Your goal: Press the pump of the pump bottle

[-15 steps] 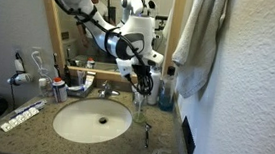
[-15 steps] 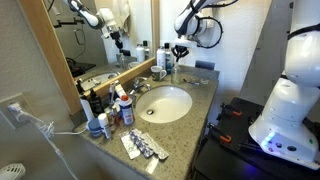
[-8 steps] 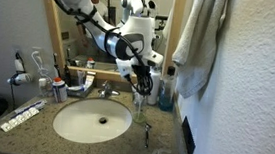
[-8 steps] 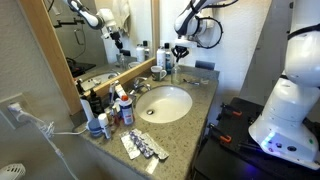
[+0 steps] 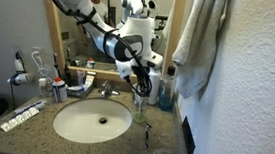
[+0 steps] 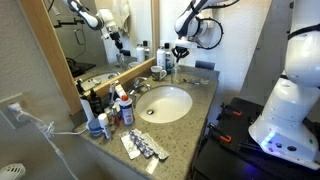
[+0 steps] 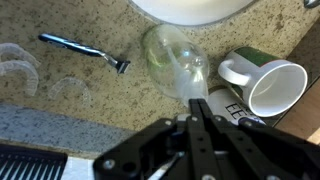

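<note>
A clear pump bottle (image 7: 175, 62) stands on the granite counter beside the sink; it also shows in both exterior views (image 5: 138, 105) (image 6: 164, 70). My gripper (image 7: 199, 102) is shut with nothing between its fingers. The closed fingertips point straight down over the near edge of the bottle's top. In both exterior views the gripper (image 5: 140, 80) (image 6: 172, 52) hangs just above the bottle. The fingers hide the pump head, so I cannot tell whether they touch it.
A white mug (image 7: 268, 85) lies right beside the bottle. A razor (image 7: 85, 52) lies on the counter. The sink basin (image 5: 91, 121) is next to the bottle, with the faucet (image 5: 106, 88) behind it. A towel (image 5: 196, 42) hangs near the wall. Toiletries (image 5: 51, 85) crowd the far side.
</note>
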